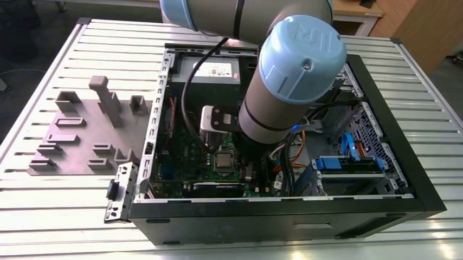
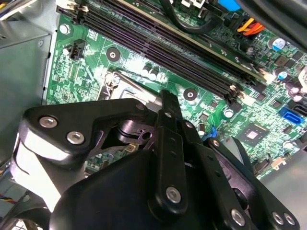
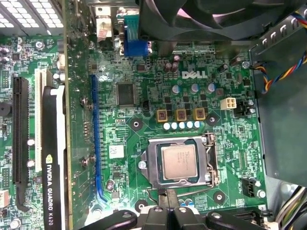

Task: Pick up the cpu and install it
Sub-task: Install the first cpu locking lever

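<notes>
- Ribbed silver metal desk (image 1: 65, 216) carrying an open black tower computer case (image 1: 289, 227); grey-and-blue robot arm (image 1: 289, 81) reaching down into it.
- Inside the case, green motherboard (image 3: 144, 72) lying flat below the black gripper (image 3: 168, 211).
- Shiny rectangular metal socket frame (image 3: 154, 165) just ahead of the gripper tips, in line with them.
- Small flat square cpu with dull silver top (image 3: 178, 162) seated within that frame, already in the socket, square to its edges, so no long axis to match.
- Gripper fingertips (image 3: 162, 200) drawn close together with nothing between them, near the frame's closest edge but apart from the cpu.
</notes>
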Robot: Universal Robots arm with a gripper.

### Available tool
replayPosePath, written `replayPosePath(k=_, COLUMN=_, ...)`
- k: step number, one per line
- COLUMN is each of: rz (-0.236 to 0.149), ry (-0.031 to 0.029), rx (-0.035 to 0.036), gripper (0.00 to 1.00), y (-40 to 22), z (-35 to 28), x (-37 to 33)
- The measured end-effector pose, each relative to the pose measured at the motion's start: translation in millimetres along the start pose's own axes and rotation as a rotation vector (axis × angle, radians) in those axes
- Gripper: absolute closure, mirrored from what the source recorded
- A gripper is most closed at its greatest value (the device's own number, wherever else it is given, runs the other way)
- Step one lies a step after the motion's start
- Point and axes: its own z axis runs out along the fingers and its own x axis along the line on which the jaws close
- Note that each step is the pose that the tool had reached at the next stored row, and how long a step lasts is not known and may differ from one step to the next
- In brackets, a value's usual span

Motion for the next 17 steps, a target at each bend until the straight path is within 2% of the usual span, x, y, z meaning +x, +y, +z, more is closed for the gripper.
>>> replayPosePath(k=9, rz=-0.024, ry=0.0010, rx=0.0078, gripper=0.89, y=-0.1, z=0.1, x=0.0)
replayPosePath(k=17, rz=-0.034, ry=0.0019, rx=0.0087, gripper=0.89, y=-0.2, z=2.0, x=0.2)
